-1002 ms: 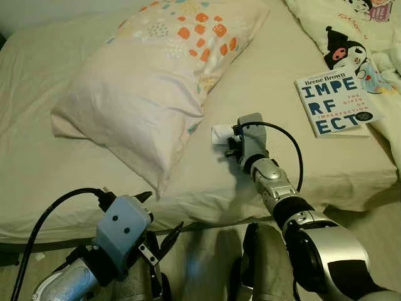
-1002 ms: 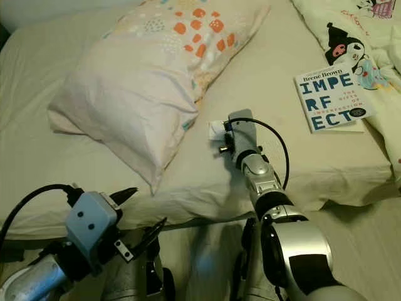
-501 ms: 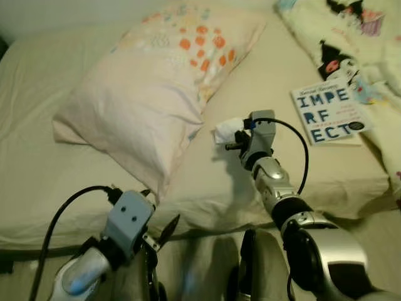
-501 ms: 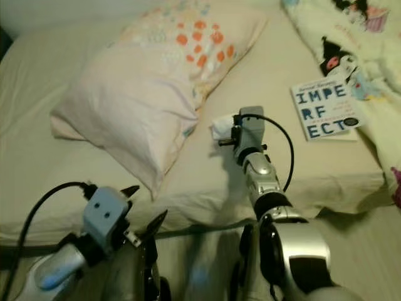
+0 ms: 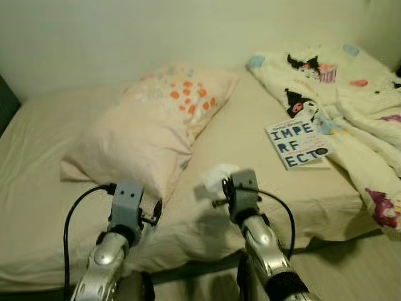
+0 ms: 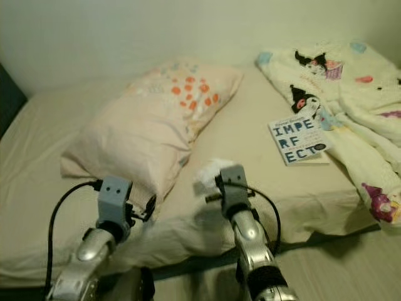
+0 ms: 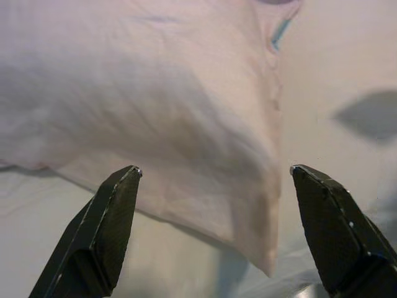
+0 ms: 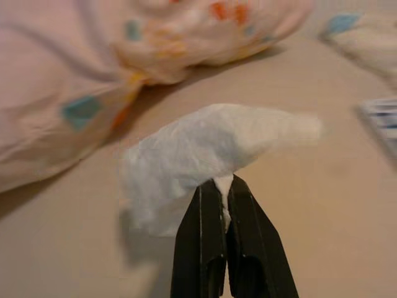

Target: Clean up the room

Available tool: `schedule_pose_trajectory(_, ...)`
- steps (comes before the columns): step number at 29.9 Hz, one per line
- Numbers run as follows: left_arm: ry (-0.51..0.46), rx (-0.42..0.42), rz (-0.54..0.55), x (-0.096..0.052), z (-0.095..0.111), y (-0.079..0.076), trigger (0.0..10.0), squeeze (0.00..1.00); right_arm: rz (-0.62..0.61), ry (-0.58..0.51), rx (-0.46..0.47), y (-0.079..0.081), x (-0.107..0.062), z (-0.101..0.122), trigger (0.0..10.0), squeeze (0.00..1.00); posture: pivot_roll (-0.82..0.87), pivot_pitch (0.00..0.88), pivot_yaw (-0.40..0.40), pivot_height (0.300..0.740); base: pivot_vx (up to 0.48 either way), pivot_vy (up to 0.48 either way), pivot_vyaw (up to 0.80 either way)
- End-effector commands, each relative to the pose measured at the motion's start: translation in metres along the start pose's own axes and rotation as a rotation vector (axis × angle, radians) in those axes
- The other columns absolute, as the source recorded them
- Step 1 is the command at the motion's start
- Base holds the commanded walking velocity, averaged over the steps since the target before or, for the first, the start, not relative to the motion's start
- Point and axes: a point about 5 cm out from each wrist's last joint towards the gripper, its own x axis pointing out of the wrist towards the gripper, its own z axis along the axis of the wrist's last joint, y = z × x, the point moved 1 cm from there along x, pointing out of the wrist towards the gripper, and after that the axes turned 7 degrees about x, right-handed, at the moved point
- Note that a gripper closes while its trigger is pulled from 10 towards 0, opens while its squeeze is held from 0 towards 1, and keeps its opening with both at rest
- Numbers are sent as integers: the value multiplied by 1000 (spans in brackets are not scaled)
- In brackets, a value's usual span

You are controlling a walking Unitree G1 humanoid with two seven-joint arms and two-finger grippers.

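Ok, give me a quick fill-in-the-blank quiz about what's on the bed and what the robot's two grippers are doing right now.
1. The right gripper is shut on a white ____.
2. The left gripper has its fingers ____, facing the pillow.
3. The book lies on the bed beside a cartoon-printed ____.

Missing words: tissue; open; blanket

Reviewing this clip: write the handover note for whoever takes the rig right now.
Right tool: shut on the crumpled white tissue, held above the bed sheet.
Left tool: open, holding nothing, pointed at the near corner of the pillow.
Done: tissue is picked up.
Left: bin the tissue; the book and the printed blanket lie on the bed.
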Motion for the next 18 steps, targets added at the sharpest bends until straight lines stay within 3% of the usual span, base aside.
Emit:
schedule_pose_trajectory(1,0,18,15,-2,-5,-2,10000,0,-17,-26,7,-2,-3,2,10000,0,-84,48,37,573,0,0,0)
schedule_pose_trajectory(7,-54,43,41,4,4,-7,10000,0,-18,0,26,-7,-13,-3,10000,0,-85,29,32,593,0,0,0)
schedule_pose_trajectory(18,-106,31,0,12,11,-13,10000,0,-29,24,43,-3,-9,-2,10000,0,-74,15,28,633,0,0,0)
